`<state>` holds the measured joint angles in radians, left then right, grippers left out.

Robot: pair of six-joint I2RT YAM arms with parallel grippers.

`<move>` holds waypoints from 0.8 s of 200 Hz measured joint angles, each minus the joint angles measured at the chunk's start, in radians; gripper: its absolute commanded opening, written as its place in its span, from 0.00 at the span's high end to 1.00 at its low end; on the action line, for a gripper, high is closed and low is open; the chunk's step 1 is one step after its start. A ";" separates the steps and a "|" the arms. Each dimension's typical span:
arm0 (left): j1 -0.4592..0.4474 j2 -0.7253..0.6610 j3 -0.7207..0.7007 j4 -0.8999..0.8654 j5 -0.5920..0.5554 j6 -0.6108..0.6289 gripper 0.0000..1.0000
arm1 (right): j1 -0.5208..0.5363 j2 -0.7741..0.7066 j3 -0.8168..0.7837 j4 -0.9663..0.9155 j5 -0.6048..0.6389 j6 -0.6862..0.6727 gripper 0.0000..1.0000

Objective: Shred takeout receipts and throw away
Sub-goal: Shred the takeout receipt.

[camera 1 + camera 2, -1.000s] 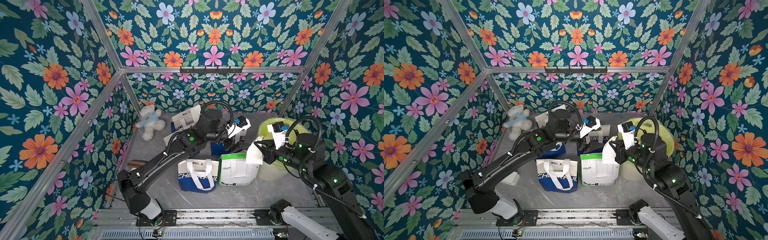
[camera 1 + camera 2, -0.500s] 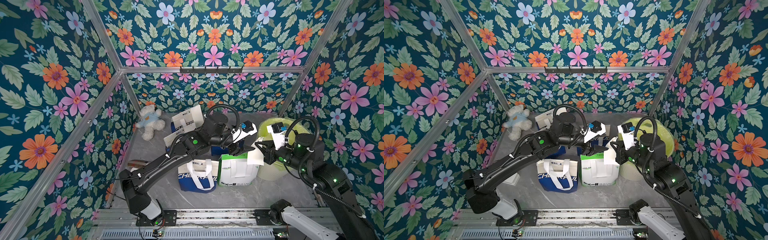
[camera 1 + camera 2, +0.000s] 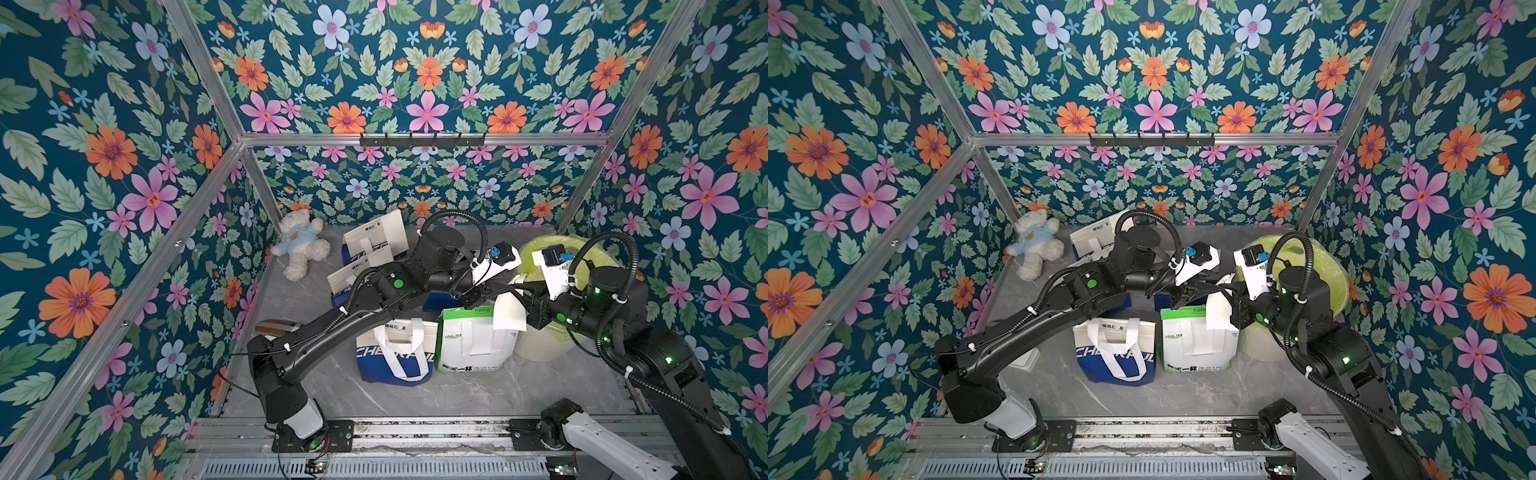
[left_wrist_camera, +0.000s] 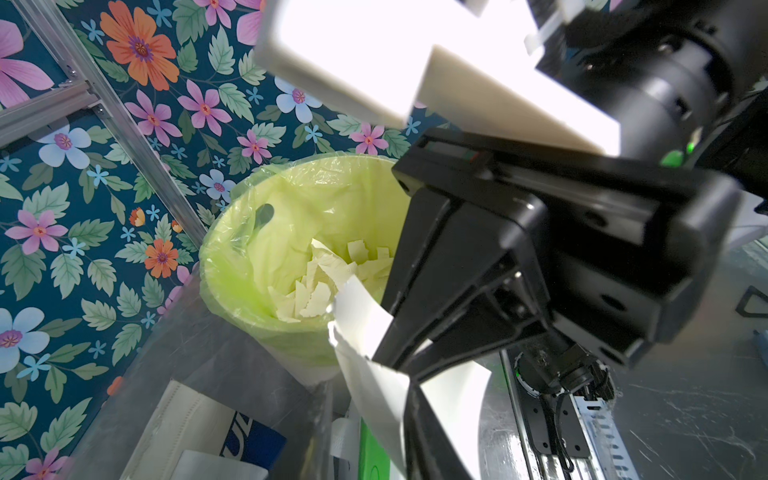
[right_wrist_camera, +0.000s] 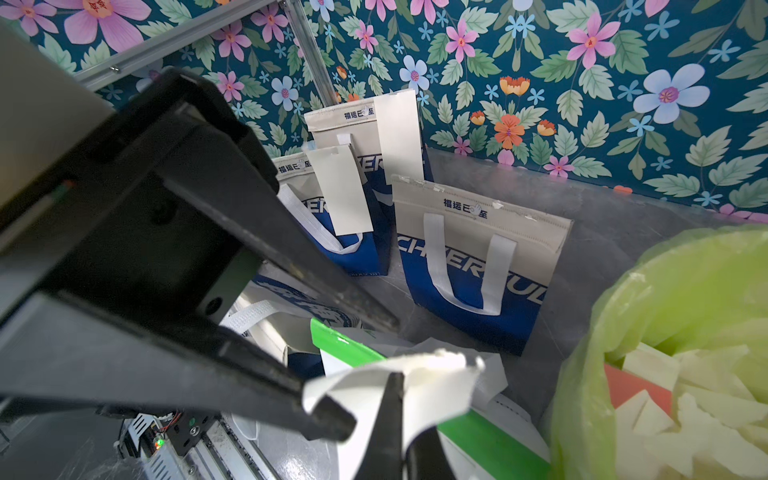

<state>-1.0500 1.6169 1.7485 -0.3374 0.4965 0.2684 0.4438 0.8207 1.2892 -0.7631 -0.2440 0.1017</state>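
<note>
Left wrist view gives me the right gripper [image 4: 387, 356] clamped on a white receipt [image 4: 374, 374], which hangs over the green bag [image 3: 473, 345], the lined bin [image 3: 536, 349] at its upper left. At the receipt's 10 o'clock corner sits the left gripper [image 3: 496, 292]; I cannot tell whether it grips. Torn scraps [image 4: 324, 282] lie in the bin.

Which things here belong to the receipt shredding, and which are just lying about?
Job: held receipt, two receipts on blue bags, scraps in lined bin, left end effector, right end effector.
Lying about: teddy bear, green-and-white bag.
</note>
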 measured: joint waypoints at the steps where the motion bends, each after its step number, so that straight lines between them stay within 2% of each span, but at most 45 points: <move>1: 0.000 0.000 0.000 0.000 0.000 0.000 0.90 | 0.000 0.000 0.000 0.000 0.000 0.000 1.00; 9: 0.000 0.002 0.000 0.002 -0.002 0.000 1.00 | 0.000 -0.004 -0.002 0.002 -0.003 0.000 1.00; 37: 0.000 0.006 -0.007 0.010 -0.022 0.002 1.00 | -0.002 -0.006 -0.008 0.005 -0.004 0.000 0.99; 52: -0.001 0.003 -0.019 0.024 -0.027 0.002 1.00 | -0.001 -0.014 -0.021 0.008 -0.006 0.000 0.69; 60: -0.002 0.000 -0.031 0.035 -0.041 0.002 1.00 | -0.001 -0.021 -0.029 0.010 -0.007 0.000 0.60; 68: -0.003 -0.008 -0.046 0.050 -0.057 0.000 1.00 | 0.000 -0.034 -0.041 0.015 -0.007 -0.003 0.56; 119: -0.003 -0.096 -0.177 0.167 -0.131 -0.009 1.00 | 0.000 -0.170 -0.150 0.054 0.031 0.007 0.49; 160: -0.003 -0.138 -0.238 0.249 -0.131 -0.061 1.00 | 0.000 -0.167 -0.124 0.088 -0.001 0.028 0.49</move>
<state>-1.0534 1.4792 1.5105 -0.0879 0.3653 0.2077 0.4438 0.6540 1.1652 -0.6750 -0.2451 0.1295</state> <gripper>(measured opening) 0.050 0.510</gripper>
